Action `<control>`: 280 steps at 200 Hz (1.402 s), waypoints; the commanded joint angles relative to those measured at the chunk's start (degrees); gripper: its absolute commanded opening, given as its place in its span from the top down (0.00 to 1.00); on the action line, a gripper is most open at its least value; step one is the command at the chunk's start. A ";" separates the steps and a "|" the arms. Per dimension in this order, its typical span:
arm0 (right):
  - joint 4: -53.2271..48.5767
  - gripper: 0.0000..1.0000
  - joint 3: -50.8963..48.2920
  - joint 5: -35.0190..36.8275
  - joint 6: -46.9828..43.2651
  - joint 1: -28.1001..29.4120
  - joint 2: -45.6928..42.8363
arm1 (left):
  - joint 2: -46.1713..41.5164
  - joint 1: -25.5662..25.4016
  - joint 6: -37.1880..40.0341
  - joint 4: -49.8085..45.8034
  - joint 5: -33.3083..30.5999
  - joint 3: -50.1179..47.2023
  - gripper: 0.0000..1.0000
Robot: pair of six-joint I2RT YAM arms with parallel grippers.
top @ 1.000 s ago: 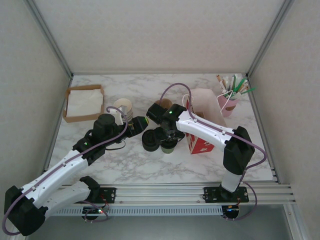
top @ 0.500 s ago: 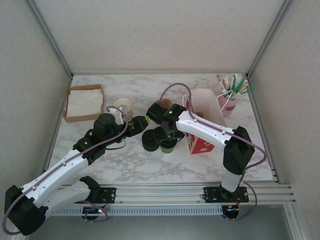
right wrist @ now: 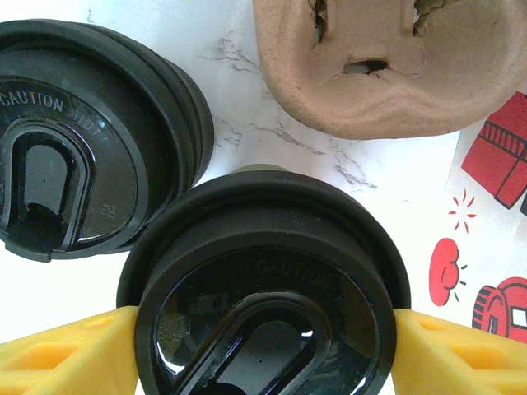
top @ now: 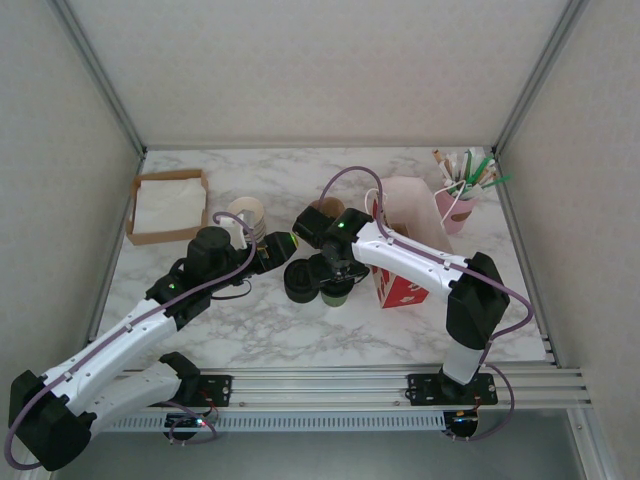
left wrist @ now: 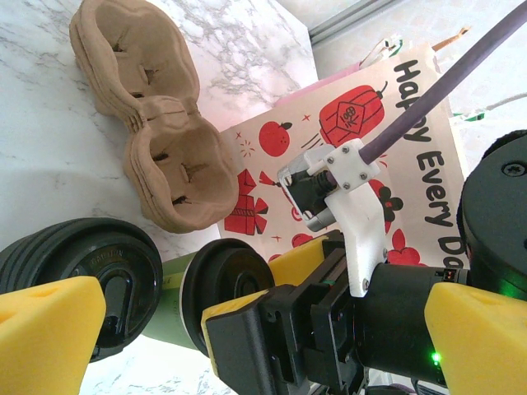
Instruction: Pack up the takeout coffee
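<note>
There is one lidded coffee [right wrist: 263, 284], one stack of loose lids [right wrist: 82, 140] and one stack of nested cups [top: 247, 215]; how many lids or cups each stack holds cannot be told. There is also one stack of pulp carriers [left wrist: 156, 123], each with two wells, plus one printed bag [top: 412, 210] and one napkin box [top: 165, 237]. One pink cup [top: 458, 212] holds several stirrers [top: 470, 170], too small to count.
</note>
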 commanded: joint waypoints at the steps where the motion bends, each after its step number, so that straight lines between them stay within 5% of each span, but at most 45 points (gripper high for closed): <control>1: -1.03 0.28 -0.51 -0.16 -0.68 -0.45 -0.11 | -0.13 0.65 0.68 1.11 0.76 2.28 0.00; 170: -8.11 0.29 8.50 2.69 -3.20 4.95 -4.95 | -1.19 0.66 1.06 0.21 -0.19 3.38 0.00; 280: -7.84 0.29 13.35 -3.59 -4.47 8.34 -14.63 | -4.27 0.67 1.76 -2.13 -2.82 5.85 0.00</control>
